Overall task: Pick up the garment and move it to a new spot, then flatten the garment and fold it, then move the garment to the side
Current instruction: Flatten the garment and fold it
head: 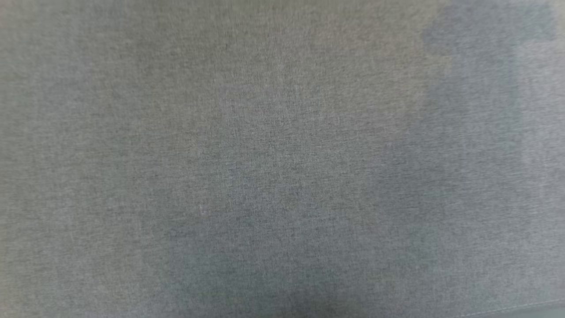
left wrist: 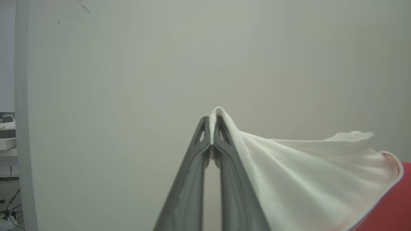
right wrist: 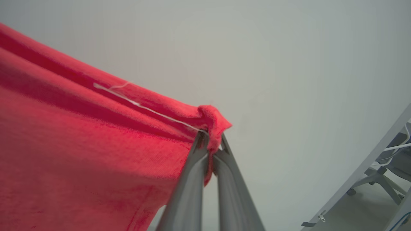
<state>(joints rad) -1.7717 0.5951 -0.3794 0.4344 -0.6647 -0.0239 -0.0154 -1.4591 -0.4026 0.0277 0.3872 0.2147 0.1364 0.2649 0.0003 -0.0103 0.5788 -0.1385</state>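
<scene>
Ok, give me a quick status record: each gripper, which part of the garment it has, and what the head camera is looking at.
left gripper: shut, pinching a white sleeve edge of the garment
right gripper: shut, pinching a bunched red edge of the garment
garment state: held up by both grippers, with cloth draping away from the fingers
background at wrists: pale wall
head view: grey woven surface with soft shadows
</scene>
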